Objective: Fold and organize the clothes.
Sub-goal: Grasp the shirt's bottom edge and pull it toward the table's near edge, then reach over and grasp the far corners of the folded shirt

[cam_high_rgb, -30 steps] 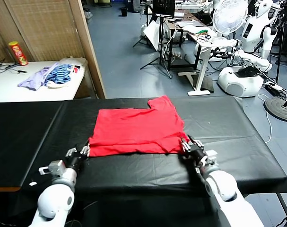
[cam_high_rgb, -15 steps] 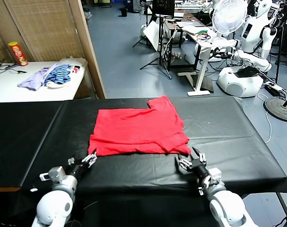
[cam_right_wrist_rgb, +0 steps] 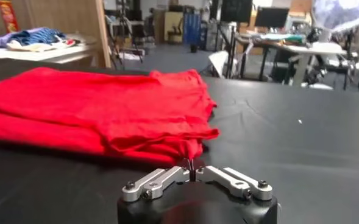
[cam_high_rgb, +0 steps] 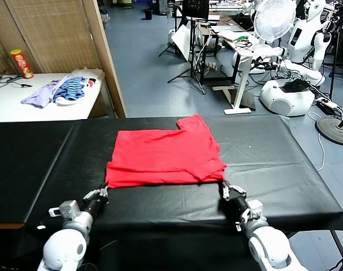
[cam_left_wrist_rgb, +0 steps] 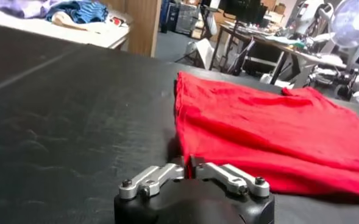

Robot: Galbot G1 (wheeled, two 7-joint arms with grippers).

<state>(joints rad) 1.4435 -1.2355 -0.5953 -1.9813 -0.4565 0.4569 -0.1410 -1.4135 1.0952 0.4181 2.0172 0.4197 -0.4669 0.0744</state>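
The clothes, one bright red T-shirt (cam_high_rgb: 163, 155), lie folded into a flat rectangle on the black table (cam_high_rgb: 273, 147), one sleeve sticking out at the far right. My left gripper (cam_high_rgb: 100, 193) sits low on the table at the shirt's near left corner, fingers shut, the cloth between them. In the left wrist view the red T-shirt (cam_left_wrist_rgb: 258, 134) starts right at the left gripper (cam_left_wrist_rgb: 185, 163). My right gripper (cam_high_rgb: 225, 189) is shut on the near right corner. The right wrist view shows the shirt's layered hem (cam_right_wrist_rgb: 167, 143) at the right gripper (cam_right_wrist_rgb: 191, 165).
A white side table (cam_high_rgb: 13, 107) at the back left carries a heap of lilac and blue-striped garments (cam_high_rgb: 58, 90) and a red can (cam_high_rgb: 21, 63). A wooden partition (cam_high_rgb: 106, 56) stands behind. Fan, desks and other robots (cam_high_rgb: 295, 56) fill the floor beyond.
Both grippers were open at the shirt's near corners, drew back toward the table's front edge, and have now shut. The shirt's near hem settled flat.
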